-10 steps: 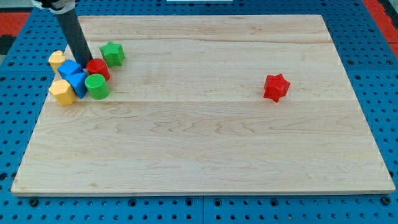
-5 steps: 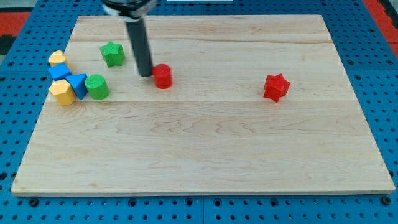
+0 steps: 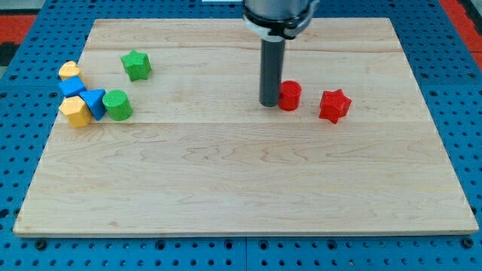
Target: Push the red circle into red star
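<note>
The red circle (image 3: pixel 291 96) is a short red cylinder right of the board's centre. The red star (image 3: pixel 334 105) lies just to its right and slightly lower, with a narrow gap between them. My tip (image 3: pixel 269 103) stands on the board, touching the red circle's left side. The dark rod rises from it to the view's top.
At the view's left, a green star (image 3: pixel 136 65) lies alone. Below it is a cluster: a green cylinder (image 3: pixel 117 105), two blue blocks (image 3: pixel 84 95), and two yellow blocks (image 3: pixel 74 111). The wooden board (image 3: pixel 241 188) sits on a blue pegboard.
My tip has swept from the left cluster to the right, pushing the red circle across the board until it is close to the red star. The blue cube shifted slightly left; the other blocks stayed put.
</note>
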You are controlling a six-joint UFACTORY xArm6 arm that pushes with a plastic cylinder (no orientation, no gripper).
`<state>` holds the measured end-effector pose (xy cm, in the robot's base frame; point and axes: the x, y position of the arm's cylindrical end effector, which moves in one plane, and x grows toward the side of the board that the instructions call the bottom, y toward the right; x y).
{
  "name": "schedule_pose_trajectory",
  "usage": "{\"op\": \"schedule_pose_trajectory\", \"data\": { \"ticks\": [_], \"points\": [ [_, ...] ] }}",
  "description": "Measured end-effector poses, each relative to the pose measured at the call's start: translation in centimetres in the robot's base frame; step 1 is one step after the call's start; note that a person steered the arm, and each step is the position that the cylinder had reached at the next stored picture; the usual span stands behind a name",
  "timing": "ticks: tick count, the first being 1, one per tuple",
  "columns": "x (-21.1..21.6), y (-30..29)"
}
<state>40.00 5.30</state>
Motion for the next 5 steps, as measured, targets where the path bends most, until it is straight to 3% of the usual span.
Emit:
{"op": "schedule_pose_trajectory", "data": {
  "ticks": [1, 3, 5],
  "points": [
    [0.0, 1.7],
    [-1.0, -0.5],
    [-0.7, 4.1]
  ]
}}
